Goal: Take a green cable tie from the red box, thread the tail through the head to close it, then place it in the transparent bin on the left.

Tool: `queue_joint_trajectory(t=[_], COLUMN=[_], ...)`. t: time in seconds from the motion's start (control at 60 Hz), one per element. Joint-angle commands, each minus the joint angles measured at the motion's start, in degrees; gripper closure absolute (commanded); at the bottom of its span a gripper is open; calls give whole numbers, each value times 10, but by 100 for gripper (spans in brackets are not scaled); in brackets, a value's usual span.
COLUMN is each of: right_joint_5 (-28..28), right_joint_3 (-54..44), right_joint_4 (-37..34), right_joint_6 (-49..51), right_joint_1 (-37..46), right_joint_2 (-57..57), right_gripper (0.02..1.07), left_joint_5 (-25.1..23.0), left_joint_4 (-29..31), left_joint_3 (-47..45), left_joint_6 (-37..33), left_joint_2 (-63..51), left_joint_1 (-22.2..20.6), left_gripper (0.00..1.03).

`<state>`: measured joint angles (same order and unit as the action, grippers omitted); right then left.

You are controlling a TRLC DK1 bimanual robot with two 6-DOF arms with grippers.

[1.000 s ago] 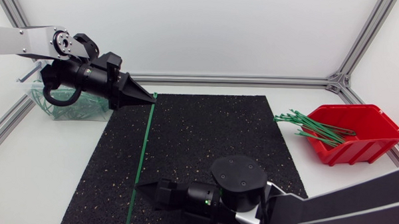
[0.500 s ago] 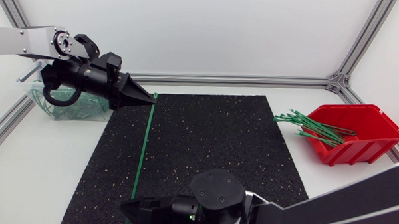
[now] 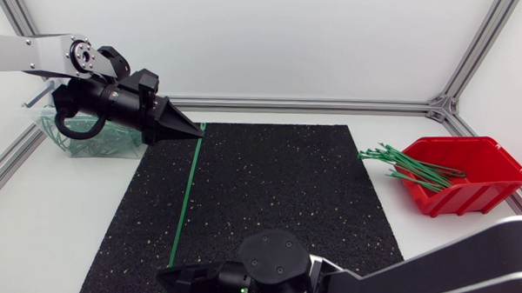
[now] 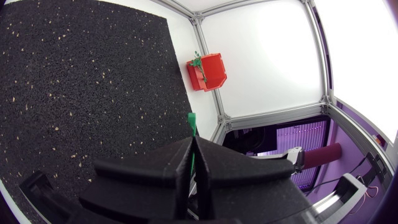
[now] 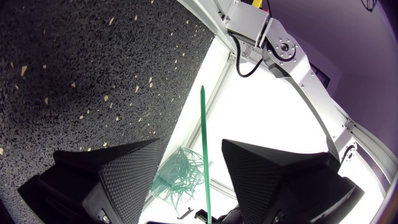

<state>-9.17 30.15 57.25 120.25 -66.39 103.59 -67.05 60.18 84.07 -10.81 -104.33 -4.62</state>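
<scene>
- Green tie (image 3: 186, 196): straight, one end clamped in the closed left gripper (image 3: 195, 133). Its long axis runs across the mat (image 3: 277, 191) to the right gripper (image 3: 163, 274).
- Free end sits between the right gripper's fingers, which are apart and not touching it.
- Right arm is nearer the free end.
- Bin (image 3: 57, 135) is just behind the left gripper; red box (image 3: 473, 184) is well apart.
- No legible writing.

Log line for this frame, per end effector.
left end effector: shut on green cable tie | right end effector: open, tie between fingers | tie: not looped
</scene>
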Motion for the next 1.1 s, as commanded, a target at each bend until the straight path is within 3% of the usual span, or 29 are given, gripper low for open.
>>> queue_joint_trajectory(t=[0.0, 0.183, 0.3, 0.65, 0.817, 1.083], right_joint_5=[1, 1, 1, 1, 1, 2], right_joint_3=[9, 10, 8, -1, 1, -1], right_joint_4=[8, 8, 8, 8, 8, 10], right_joint_6=[14, 15, 16, 14, 15, 10], right_joint_1=[-5, -7, -8, -10, -8, -3], right_joint_2=[4, -1, -6, -15, -15, -11], right_gripper=[54, 67, 83, 86, 96, 101], left_joint_5=[-3, -3, -3, -2, -2, 0], left_joint_4=[10, 12, 14, 18, 18, 18], left_joint_3=[11, 11, 9, 11, 7, 1], left_joint_6=[-18, -19, -23, -23, -23, -28], left_joint_2=[-15, -15, -15, -12, -9, -5], left_joint_1=[1, 2, 3, -1, -2, -3], left_gripper=[100, 100, 100, 100, 100, 100])
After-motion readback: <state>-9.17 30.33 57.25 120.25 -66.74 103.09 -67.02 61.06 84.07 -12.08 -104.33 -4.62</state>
